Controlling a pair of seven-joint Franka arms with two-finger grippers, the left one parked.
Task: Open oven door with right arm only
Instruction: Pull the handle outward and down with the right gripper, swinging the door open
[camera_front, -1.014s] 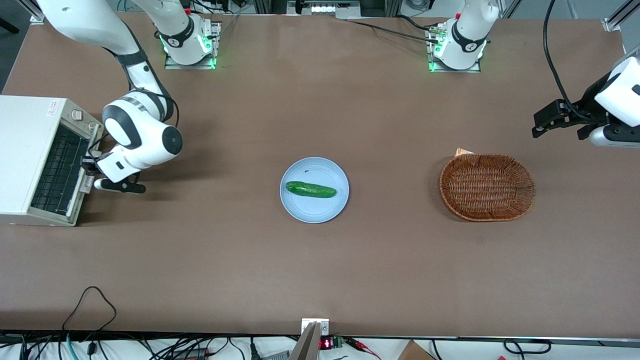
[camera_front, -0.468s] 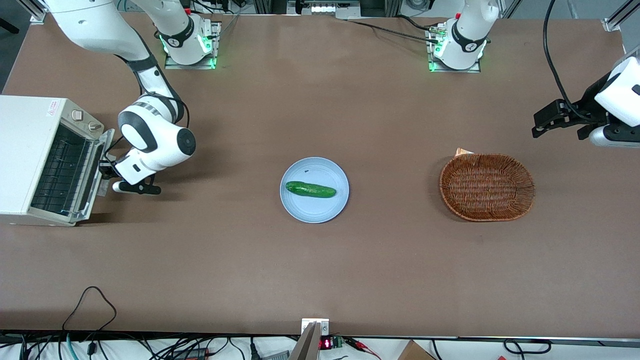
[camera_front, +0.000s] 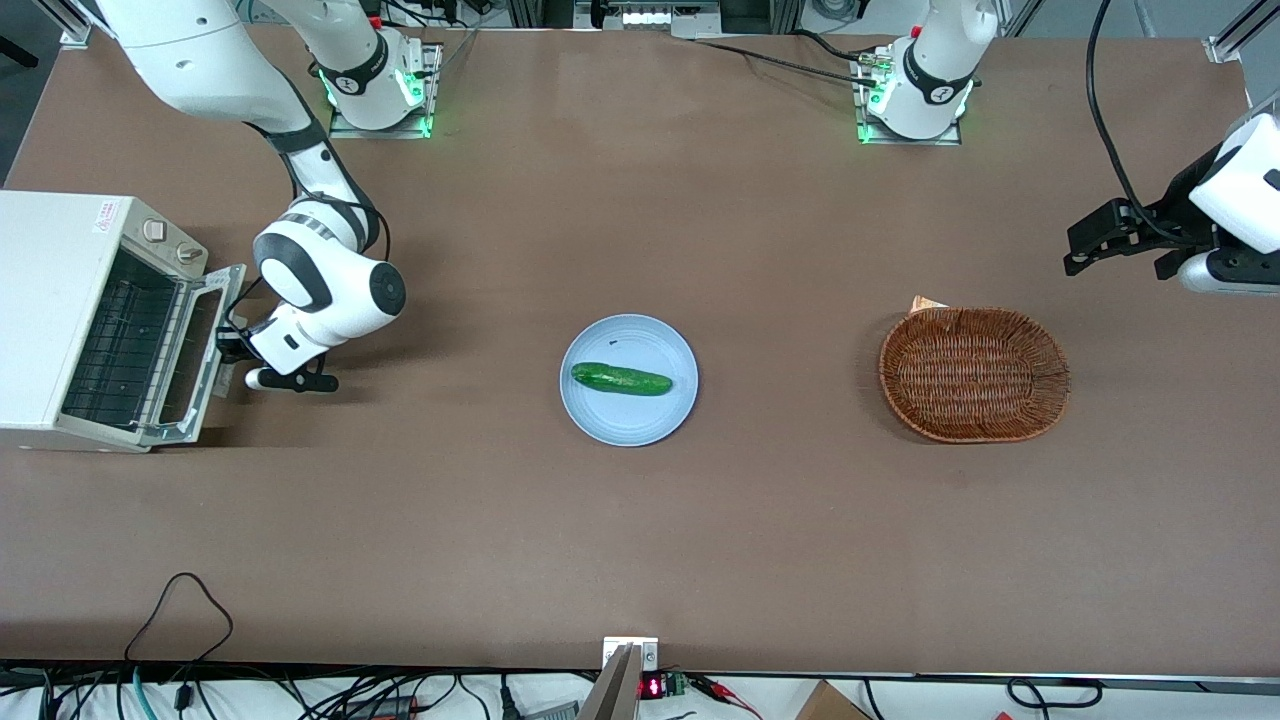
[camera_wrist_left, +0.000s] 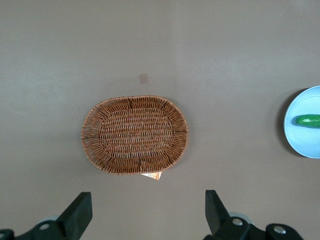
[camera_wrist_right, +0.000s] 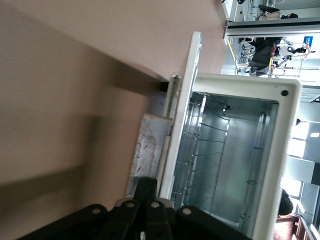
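The oven door (camera_front: 197, 355) has swung further down than it stood half a second ago: a second back it was only cracked ajar against the white toaster oven (camera_front: 60, 310), and now it hangs well out from the opening, tilted low, with the wire rack (camera_front: 120, 335) inside exposed. The right arm (camera_front: 300, 270) has drawn away from the oven toward the table's middle as the door came down. Its gripper (camera_front: 232, 347) sits at the door's free top edge, fingers pressed together on that edge in the wrist view (camera_wrist_right: 150, 210). The door looks most of the way open; a little more pull downward should probably finish the job. The cucumber (camera_front: 620, 379) on its blue plate (camera_front: 660, 420) lies well apart.
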